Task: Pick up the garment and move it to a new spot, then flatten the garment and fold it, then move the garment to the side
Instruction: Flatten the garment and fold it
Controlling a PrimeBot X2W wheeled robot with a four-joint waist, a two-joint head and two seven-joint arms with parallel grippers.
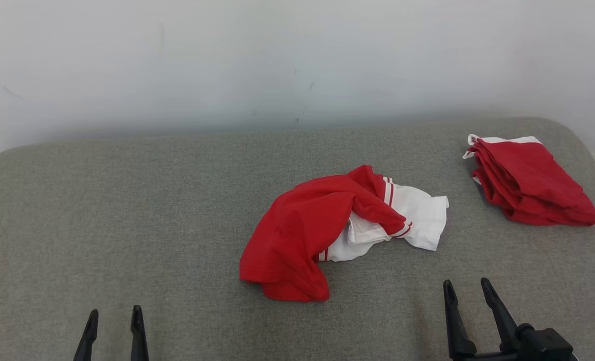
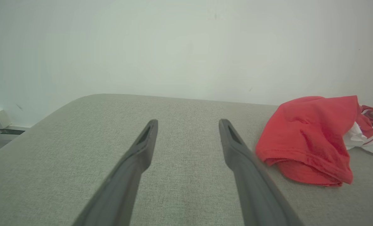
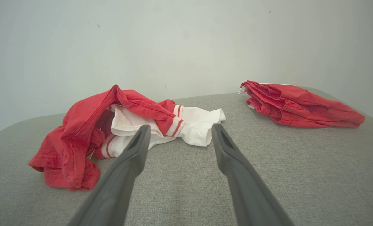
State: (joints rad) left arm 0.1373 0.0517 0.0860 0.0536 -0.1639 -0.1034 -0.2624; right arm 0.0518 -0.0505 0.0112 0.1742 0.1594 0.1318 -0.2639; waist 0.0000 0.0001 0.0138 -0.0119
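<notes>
On the middle of the grey padded table [image 1: 127, 200] lies the crumpled red-and-white garment [image 1: 327, 225]; the left gripper [image 1: 115, 310] and right gripper [image 1: 466, 282] hover nearer the robot, fingers pointing forward, both spread wide and empty.

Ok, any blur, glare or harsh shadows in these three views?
Head view: soft even light, no glare, a faint shadow under the crumpled garment. Left wrist view: slightly hazy, its fingers blur toward the bottom edge. Right wrist view: its fingers blur likewise, folded garment sharp.
</notes>
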